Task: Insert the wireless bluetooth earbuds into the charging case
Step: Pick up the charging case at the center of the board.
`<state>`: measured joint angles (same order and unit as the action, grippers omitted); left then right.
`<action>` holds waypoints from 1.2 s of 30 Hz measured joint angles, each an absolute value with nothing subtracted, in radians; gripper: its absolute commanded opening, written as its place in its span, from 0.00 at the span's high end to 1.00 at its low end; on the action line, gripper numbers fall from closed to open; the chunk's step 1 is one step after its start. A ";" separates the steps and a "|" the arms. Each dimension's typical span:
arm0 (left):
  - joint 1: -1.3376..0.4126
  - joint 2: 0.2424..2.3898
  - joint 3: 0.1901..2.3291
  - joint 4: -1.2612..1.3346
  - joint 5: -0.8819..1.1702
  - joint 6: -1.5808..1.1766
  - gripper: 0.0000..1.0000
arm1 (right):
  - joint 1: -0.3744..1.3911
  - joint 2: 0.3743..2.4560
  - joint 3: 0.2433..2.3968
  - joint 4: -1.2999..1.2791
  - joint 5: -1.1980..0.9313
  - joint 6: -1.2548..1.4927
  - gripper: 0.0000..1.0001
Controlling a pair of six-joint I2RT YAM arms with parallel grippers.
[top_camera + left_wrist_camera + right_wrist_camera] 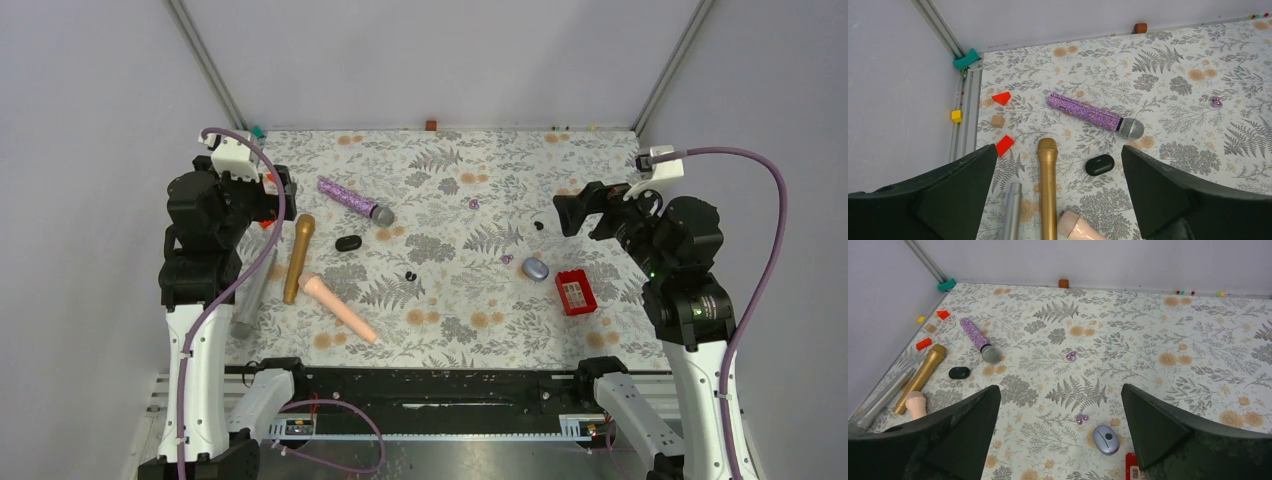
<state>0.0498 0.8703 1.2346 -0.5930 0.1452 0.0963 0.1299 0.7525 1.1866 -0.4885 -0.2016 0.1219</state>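
Purple earbuds: one lies alone in the upper middle of the top view; the other lies right of centre, just beside the lavender case.
Black earbuds: one lies near the centre of the frame; one lies further right, below the right fingers.
Lavender charging case: closed, flat on the bench, right of centre.
Black charging case: closed, left of centre, between the gold and purple microphones.
Red box: lower right, near the lavender case but apart from it.
Microphones: glitter-purple microphone, gold microphone, silver microphone and pink microphone are grouped at the left.
Left fingers: spread wide, holding nothing, above the microphones.
Right fingers: spread wide, holding nothing, above the lavender case.
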 measured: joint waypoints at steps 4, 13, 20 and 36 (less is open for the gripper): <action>0.051 0.870 1.235 -0.592 0.146 0.097 0.01 | 0.130 0.753 1.183 -0.487 -0.230 0.120 0.01; 0.052 0.906 1.245 -0.615 0.253 0.159 0.02 | 0.130 0.784 1.150 -0.481 -0.312 0.062 0.01; 0.052 0.897 1.183 -0.612 0.332 0.176 0.01 | 0.130 0.821 1.118 -0.467 -0.326 0.030 0.01; 0.052 0.899 1.135 -0.633 0.453 0.188 0.01 | 0.130 0.982 1.070 -0.384 -0.079 0.052 0.08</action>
<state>0.0525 0.8993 1.1347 -0.6334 0.4530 0.1879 0.1299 0.9825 1.0702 -0.3836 -0.0788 0.0525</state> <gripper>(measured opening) 0.985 0.967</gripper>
